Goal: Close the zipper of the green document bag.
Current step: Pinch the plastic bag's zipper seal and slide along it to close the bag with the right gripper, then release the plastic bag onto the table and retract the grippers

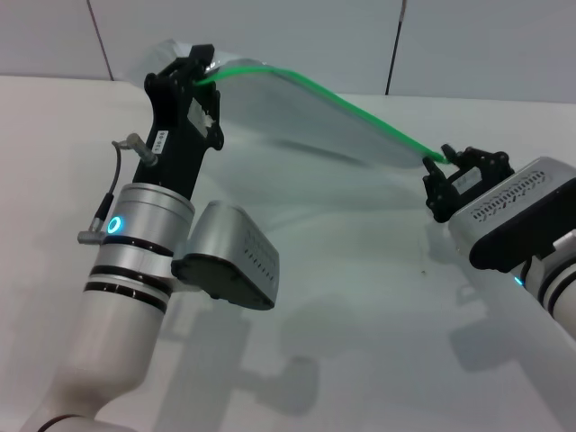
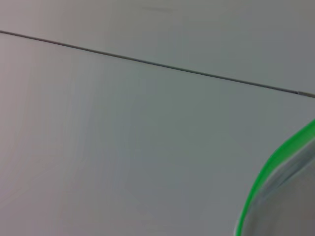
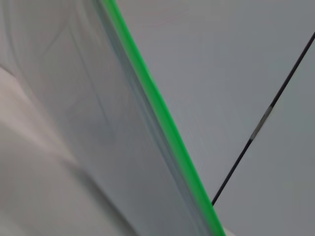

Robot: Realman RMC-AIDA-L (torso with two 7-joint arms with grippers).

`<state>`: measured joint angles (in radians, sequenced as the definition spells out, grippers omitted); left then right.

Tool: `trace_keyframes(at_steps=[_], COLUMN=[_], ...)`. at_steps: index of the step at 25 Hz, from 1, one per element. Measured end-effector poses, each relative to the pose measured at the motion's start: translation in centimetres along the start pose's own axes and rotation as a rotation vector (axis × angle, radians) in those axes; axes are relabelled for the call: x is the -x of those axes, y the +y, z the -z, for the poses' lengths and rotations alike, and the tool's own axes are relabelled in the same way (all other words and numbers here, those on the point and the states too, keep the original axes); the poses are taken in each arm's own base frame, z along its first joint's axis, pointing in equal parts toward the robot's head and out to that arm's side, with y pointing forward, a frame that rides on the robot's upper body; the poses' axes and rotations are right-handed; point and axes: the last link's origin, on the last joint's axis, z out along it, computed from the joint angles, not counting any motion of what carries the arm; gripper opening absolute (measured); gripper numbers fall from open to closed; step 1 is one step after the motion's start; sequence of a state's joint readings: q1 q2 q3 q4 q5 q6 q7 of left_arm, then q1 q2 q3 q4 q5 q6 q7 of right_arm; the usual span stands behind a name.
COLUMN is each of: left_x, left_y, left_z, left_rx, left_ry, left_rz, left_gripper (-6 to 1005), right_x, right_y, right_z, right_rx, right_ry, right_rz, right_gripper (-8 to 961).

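The green document bag [image 1: 306,117] hangs lifted off the table, a translucent pale sheet stretched between both arms. Its zipper [image 1: 360,112] runs as a thin bright green line along the upper edge, sloping down toward the right. My left gripper [image 1: 205,76] is shut on the bag's far left corner, where the green line starts. My right gripper [image 1: 441,171] is shut on the zipper's right end; the slider tab is hidden between its fingers. The left wrist view shows a curved piece of zipper [image 2: 266,177], and the right wrist view shows the zipper [image 3: 157,103] running along the bag [image 3: 88,98].
A white table [image 1: 360,297] lies under both arms. A pale wall with dark vertical seams [image 1: 396,45] stands close behind the bag.
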<state>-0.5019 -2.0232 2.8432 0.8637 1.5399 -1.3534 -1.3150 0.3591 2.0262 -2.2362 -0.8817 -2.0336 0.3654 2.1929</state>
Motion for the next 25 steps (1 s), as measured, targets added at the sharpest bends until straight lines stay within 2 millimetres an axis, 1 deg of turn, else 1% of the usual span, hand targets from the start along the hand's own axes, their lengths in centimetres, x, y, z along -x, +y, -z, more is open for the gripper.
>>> trace_keyframes(at_steps=[2, 7, 13, 18, 19, 23, 25], left_x=[-0.10, -0.07, -0.03, -0.03, -0.03, 0.01, 0.03], left_y=[-0.16, -0.30, -0.29, -0.31, -0.31, -0.35, -0.39], left_z=[-0.03, -0.03, -0.03, -0.07, -0.07, -0.13, -0.16], left_rx=[-0.011, -0.022, -0.022, -0.023, -0.023, -0.025, -0.027], left_ry=[0.006, 0.008, 0.008, 0.008, 0.008, 0.006, 0.004], left_rz=[0.006, 0.023, 0.024, 0.022, 0.022, 0.030, 0.041], left_gripper=[73, 166, 356, 591, 598, 624, 630], right_x=[0.10, 0.13, 0.08, 0.06, 0.07, 0.10, 0.26], right_y=[-0.11, -0.10, -0.26, -0.34, -0.33, -0.35, -0.74], right_z=[0.17, 0.22, 0.20, 0.14, 0.11, 0.08, 0.23], right_rx=[-0.020, -0.026, -0.031, -0.034, -0.034, -0.037, -0.068], right_ry=[-0.014, -0.018, -0.016, -0.013, -0.012, -0.011, -0.028], right_rz=[0.001, -0.003, -0.006, -0.013, -0.017, -0.025, -0.039], right_gripper=[168, 260, 426, 528, 548, 552, 553])
